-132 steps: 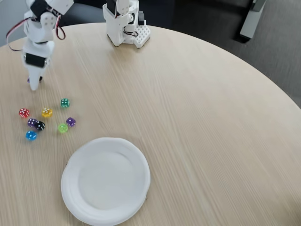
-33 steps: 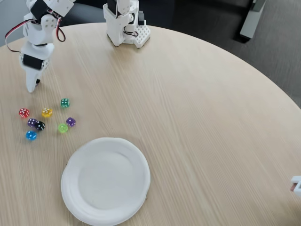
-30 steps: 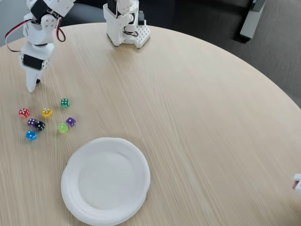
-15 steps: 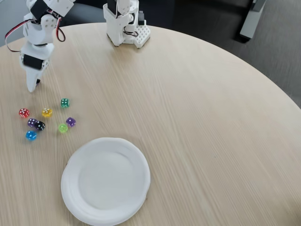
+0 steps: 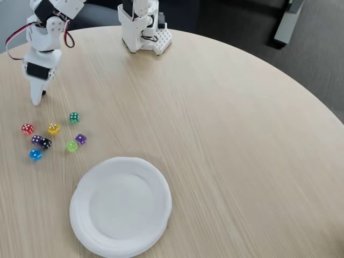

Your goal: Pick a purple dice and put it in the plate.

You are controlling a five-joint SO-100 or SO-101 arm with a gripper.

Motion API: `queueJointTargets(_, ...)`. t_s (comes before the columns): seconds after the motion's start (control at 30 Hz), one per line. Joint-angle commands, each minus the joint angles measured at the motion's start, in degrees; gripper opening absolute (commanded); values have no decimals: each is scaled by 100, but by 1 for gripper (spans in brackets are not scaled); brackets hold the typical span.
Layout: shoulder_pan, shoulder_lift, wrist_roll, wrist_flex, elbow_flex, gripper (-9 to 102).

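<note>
**Arm holds still above the dice; the white object at the right edge has gone**

The gripper (image 5: 36, 99) hangs point-down at the far left of the fixed view, its white fingers tapering to a narrow tip with a small dark bit showing at the side; whether anything sits between them cannot be told, and the fingers are part open. Its pose matches the frame of half a second ago. About a second ago a small white object showed at the right edge of the table; it is gone now. The dice lie as they did before.

Below the tip, apart from it, lies the cluster of dice: a red die (image 5: 27, 129) and a yellow die (image 5: 53, 129) nearest, a green die (image 5: 74, 117) to the right, then a lilac die (image 5: 36, 140) touching a black die (image 5: 46, 143), a lime die (image 5: 72, 146), and a blue die (image 5: 35, 155) lowest. The purple dice (image 5: 81, 139) sits on the right side of the cluster, just beside the lime one and nearest the plate.

The plate (image 5: 159, 185) rests below and right of the dice, close to the near table edge, nothing on it. The arm's base (image 5: 141, 27) stands at the far edge. The round wooden table (image 5: 242, 150) is bare across its whole right half, curving off toward dark floor at the right
</note>
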Motion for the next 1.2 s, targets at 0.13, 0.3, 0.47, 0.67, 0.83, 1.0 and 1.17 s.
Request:
queueJointTargets(0.13,70,-9,-18,-9,-79,12)
queueJointTargets(0.3,70,-9,-18,-9,-79,4)
queueJointTargets(0.47,70,-9,-18,-9,-62,0)
queueJointTargets(0.67,70,-9,9,-9,-70,0)
queueJointTargets(0.83,62,53,123,-9,-70,12)
queueJointTargets(1.0,-26,62,202,-70,-88,17)
queueJointTargets(1.17,62,26,193,-79,-88,17)
